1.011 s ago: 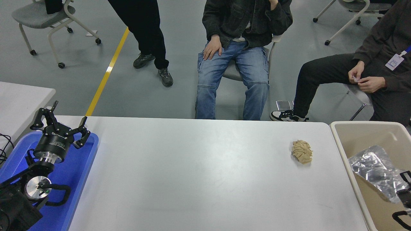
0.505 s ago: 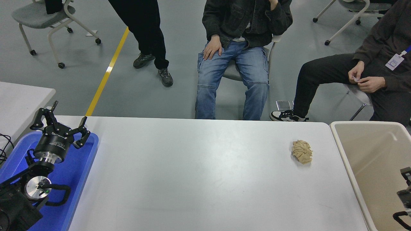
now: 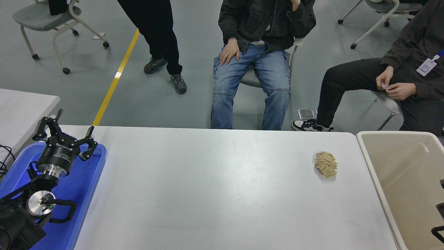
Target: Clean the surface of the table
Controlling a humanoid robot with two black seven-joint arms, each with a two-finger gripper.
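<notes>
Table [image 3: 215, 194]: wide, matte white, rounded far corners. A single crumpled tan paper wad [image 3: 326, 164] lies on it toward the far right, apart from all edges. A blue tray [image 3: 91, 180] sits at the near left edge. A beige bin [image 3: 376, 166] stands just beside the right edge.

Only a sliver of the right end effector [image 3: 440, 217] shows at the picture's right edge, over the bin [image 3: 374, 163], so its fingers cannot be made out. The bin runs off the right and bottom edges. Under the left end effector [image 3: 66, 133], the tray [image 3: 99, 166] is partly hidden.
</notes>
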